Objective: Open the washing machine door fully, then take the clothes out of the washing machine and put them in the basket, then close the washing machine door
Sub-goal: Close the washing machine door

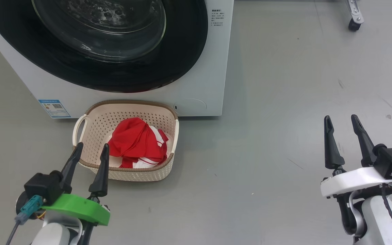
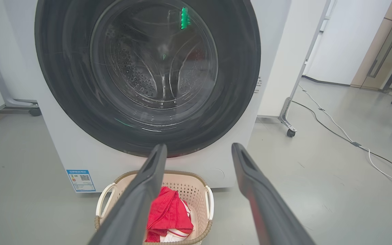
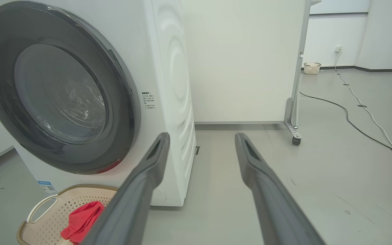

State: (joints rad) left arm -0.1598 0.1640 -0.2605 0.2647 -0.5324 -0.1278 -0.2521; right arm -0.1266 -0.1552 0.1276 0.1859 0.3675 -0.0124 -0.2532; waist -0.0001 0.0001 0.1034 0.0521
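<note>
The white washing machine stands ahead with its black-rimmed round door shut flat against the front. Through the glass I see the steel drum. On the floor just before it sits the cream basket, holding the red clothes with white stripes. My left gripper hovers open by the basket's near left corner, nothing between its fingers. My right gripper stands open far to the right over bare floor, also holding nothing. The basket and clothes lie low left in the right wrist view.
A blue sticker marks the machine's lower left front. A wheeled metal stand leg is at the back right. Cables run over the grey floor to the right. A second small basket sits by the far wall.
</note>
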